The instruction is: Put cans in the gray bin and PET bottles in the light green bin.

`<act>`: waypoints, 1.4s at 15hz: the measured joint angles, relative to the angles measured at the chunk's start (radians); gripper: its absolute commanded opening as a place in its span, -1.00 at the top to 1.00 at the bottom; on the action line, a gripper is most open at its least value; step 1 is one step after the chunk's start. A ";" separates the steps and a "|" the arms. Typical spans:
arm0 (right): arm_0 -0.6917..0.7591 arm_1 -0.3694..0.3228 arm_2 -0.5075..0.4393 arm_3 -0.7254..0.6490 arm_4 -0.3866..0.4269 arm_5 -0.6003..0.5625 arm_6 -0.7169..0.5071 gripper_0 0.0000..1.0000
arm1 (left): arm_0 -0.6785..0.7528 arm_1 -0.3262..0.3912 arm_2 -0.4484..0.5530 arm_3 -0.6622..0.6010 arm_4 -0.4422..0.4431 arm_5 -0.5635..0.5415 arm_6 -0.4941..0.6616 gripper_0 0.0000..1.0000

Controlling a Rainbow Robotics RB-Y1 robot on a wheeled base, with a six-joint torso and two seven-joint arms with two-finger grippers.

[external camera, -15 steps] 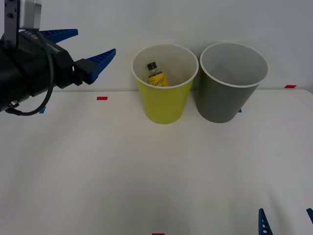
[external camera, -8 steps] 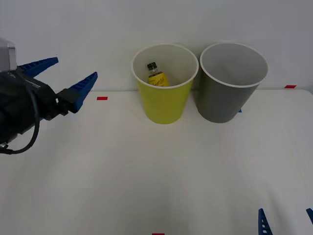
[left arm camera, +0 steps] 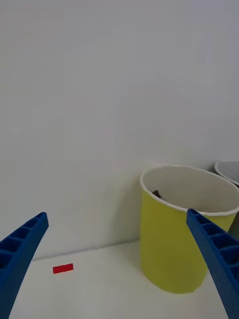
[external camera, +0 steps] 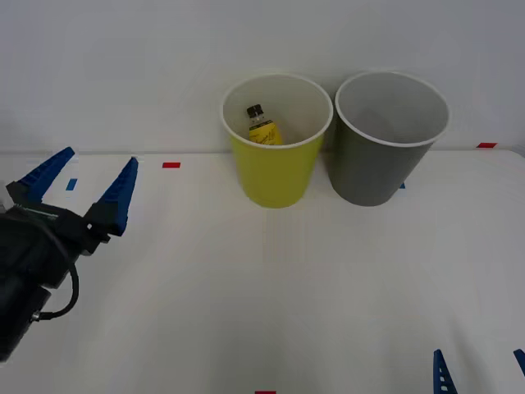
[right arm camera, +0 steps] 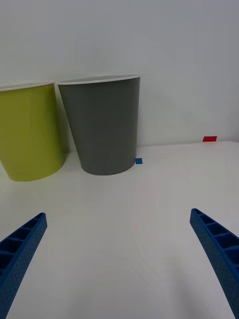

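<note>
The light green bin stands at the back of the table, with the gray bin close on its right. A small PET bottle with a yellow label and black cap lies inside the light green bin. My left gripper hangs open at the left side of the table, well left of the bins, with nothing between its fingers. My right gripper hangs open above the table's near right corner. The right wrist view has the gray bin and the light green bin side by side; the left wrist view has the light green bin.
Small red tape marks and blue tape marks dot the white table. A plain white wall stands right behind the bins. Open tabletop lies in front of both bins.
My left gripper has dropped and pulled back to the left, away from the light green bin, staying open. The bottle stays in the bin. The right arm has not moved.
</note>
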 measured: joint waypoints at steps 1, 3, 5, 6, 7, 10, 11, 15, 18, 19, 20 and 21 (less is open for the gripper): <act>0.000 0.000 0.000 0.000 0.000 0.000 0.000 -1.00 | 0.015 0.012 -0.036 0.045 -0.009 -0.082 -0.001 -0.89; 0.000 0.000 0.000 0.000 0.000 0.000 0.000 -1.00 | 0.038 0.042 -0.100 0.127 -0.022 -0.238 -0.002 -0.80; 0.000 0.000 0.000 0.000 0.000 0.000 0.000 -1.00 | 0.050 0.071 -0.166 0.231 -0.034 -0.413 -0.008 -0.72; 0.000 0.000 0.000 0.000 0.000 0.000 0.000 -1.00 | 0.061 0.081 -0.193 0.283 -0.043 -0.483 -0.013 -0.68; 0.000 0.000 0.000 0.000 0.000 0.000 0.000 -1.00 | 0.087 0.088 -0.209 0.311 -0.052 -0.531 -0.019 -0.66; 0.000 0.000 0.000 0.000 0.000 0.000 0.000 -1.00 | 0.239 0.091 -0.224 0.325 -0.085 -0.620 -0.045 -0.66; 0.000 0.000 0.000 0.000 0.000 0.000 0.000 -1.00 | 0.287 0.088 -0.227 0.326 -0.090 -0.644 -0.081 -0.65; 0.000 0.000 0.000 0.000 0.000 0.000 0.000 -1.00 | 0.438 0.038 -0.231 0.327 -0.090 -0.723 -0.175 -0.65; 0.000 0.000 0.000 0.000 0.000 0.000 0.000 -1.00 | 0.501 0.009 -0.241 0.360 -0.095 -0.779 -0.184 -0.65; 0.000 0.000 0.000 0.000 0.000 0.000 0.000 -1.00 | 0.501 0.007 -0.256 0.393 -0.095 -0.820 -0.187 -0.65; 0.000 0.000 0.000 0.000 0.000 0.000 0.000 -1.00 | 0.497 0.006 -0.274 0.429 -0.094 -0.857 -0.189 -0.65; 0.000 0.000 0.000 0.000 0.000 0.000 0.000 -1.00 | 0.494 0.006 -0.286 0.445 -0.094 -0.876 -0.190 -0.65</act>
